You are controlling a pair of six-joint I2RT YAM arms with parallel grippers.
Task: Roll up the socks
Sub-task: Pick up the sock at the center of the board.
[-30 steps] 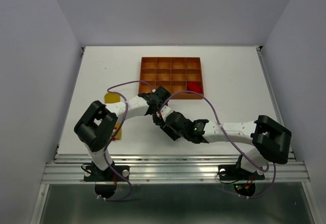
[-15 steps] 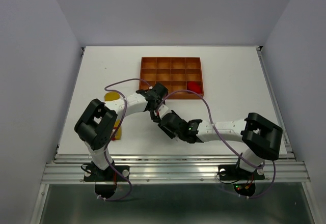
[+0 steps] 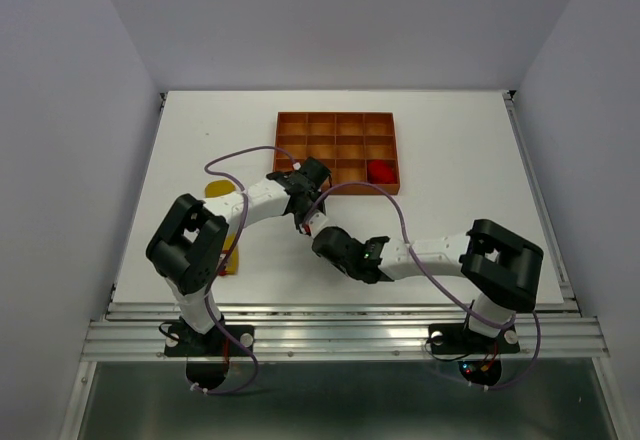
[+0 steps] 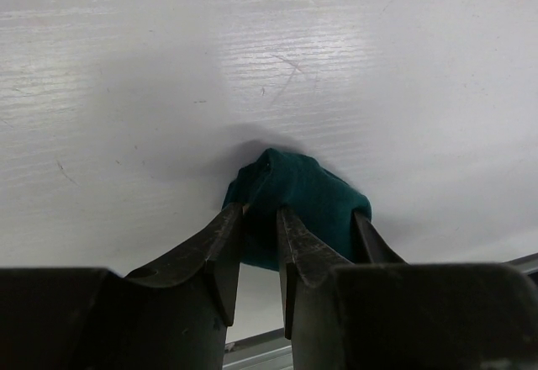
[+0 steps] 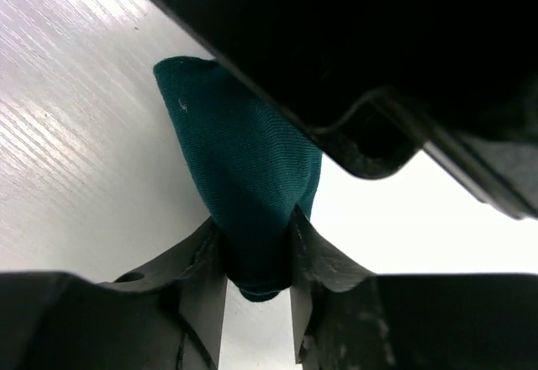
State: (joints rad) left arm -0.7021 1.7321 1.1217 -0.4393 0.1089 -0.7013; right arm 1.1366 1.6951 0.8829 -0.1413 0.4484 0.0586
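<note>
Clamped dark teal-green bunched fabric sock [image 5: 244, 160] in right gripper [image 5: 256, 240], jaws narrow; pinched same sock with left gripper [image 4: 261, 212], nearly closed.

- The left pincer [image 3: 304, 217] and right pincer [image 3: 317, 230] meet at the centre of the desk [image 3: 450, 140].
- An orange tray [image 3: 337, 114] at twelve o'clock holds a red sock [image 3: 380, 170] on its three-o'clock side.
- A yellow sock [image 3: 220, 191] lies at nine o'clock.

Left end effector [image 4: 261, 212] and right end effector [image 5: 257, 237] close together; jaws narrow
</note>
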